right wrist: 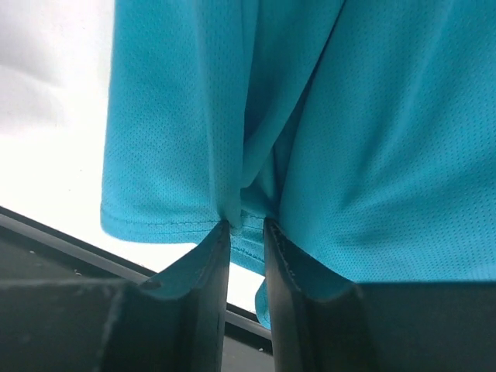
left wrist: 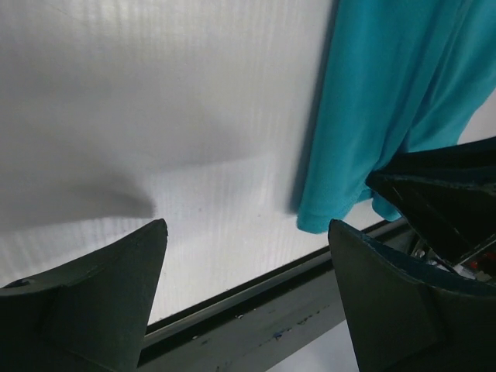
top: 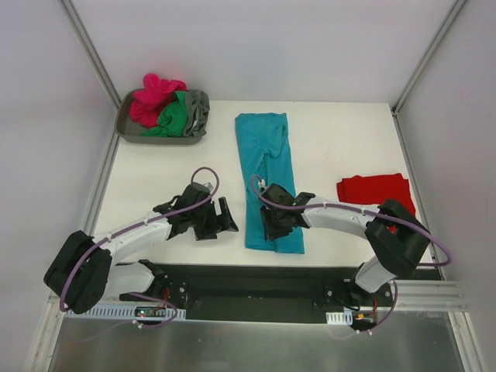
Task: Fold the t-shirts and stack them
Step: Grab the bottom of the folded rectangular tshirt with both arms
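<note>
Teal t-shirt (top: 267,178) lies mid-worktop (top: 170,167) as a long near-to-far strip, so the lengthwise fold looks done. Right fingers (right wrist: 205,279) stand slightly parted at its near hem with cloth bunched between the tips; I cannot tell whether they grip it. Left fingers (left wrist: 101,302) gape, released, just left of it. The next move probably calls for carrying the near hem far. Red t-shirt (top: 373,188) lies well right, the tray (top: 128,128) far left; neither obstructs.

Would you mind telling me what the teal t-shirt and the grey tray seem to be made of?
Teal t-shirt: probably synthetic sports mesh, matte; tiny pinholes and a stitched hem show. Grey tray: likely moulded plastic, dull, rigid rounded rim.
</note>
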Available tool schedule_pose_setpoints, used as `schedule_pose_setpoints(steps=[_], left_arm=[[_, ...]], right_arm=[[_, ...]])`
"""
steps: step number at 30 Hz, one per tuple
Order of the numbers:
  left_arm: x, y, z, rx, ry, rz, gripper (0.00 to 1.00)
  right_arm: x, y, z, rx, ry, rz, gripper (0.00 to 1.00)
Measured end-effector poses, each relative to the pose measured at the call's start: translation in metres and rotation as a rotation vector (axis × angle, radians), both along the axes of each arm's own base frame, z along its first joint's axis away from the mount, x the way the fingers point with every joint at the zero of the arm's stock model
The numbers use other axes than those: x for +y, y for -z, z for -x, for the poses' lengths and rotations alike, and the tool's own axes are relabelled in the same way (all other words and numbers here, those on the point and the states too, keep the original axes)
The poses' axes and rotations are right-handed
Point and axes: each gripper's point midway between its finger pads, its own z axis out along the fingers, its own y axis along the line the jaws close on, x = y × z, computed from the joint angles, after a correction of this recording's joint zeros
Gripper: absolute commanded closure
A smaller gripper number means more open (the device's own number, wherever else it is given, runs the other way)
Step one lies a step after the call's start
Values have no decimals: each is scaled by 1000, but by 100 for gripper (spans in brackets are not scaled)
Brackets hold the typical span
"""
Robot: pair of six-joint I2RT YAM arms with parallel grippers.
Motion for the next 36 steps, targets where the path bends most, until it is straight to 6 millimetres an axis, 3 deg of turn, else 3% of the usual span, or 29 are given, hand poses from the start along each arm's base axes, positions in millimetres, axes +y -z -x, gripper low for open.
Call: schedule_pose_setpoints(steps=[5,7,8,12,13,17,21,26,30,33,36], left_arm=[[-19,2,8,14,53,32,24],[-26,6,13,30,77,36,27],[-30,7,15,40,88,38,27],[-42,10,17,56,116,44,35],[-45,11,16,60,115,44,37],[-54,13,15,82,121,47,48],[-63,17,18,100,143,43,60],[-68,20,26,124,153,39,72],[-68,25,30,146,144,32,80],[-69,27,30,157,135,30,100],[-69,30,29,169,128,25,100]], right_arm=[[5,-15,-3,-40,-2,-59,50],[7,-32,-5,-78,-9,-104,44],[9,-43,-7,-103,-9,-132,35],[8,-81,-14,-209,2,-226,23],[6,-86,-15,-228,10,-236,15],[-26,-84,-18,-280,91,-218,2],[-73,-60,-14,-277,225,-159,1],[-110,-37,-2,-258,356,-148,7],[-118,-21,10,-206,405,-162,19],[-115,-12,20,-142,410,-178,21],[-112,-6,27,-94,413,-186,32]])
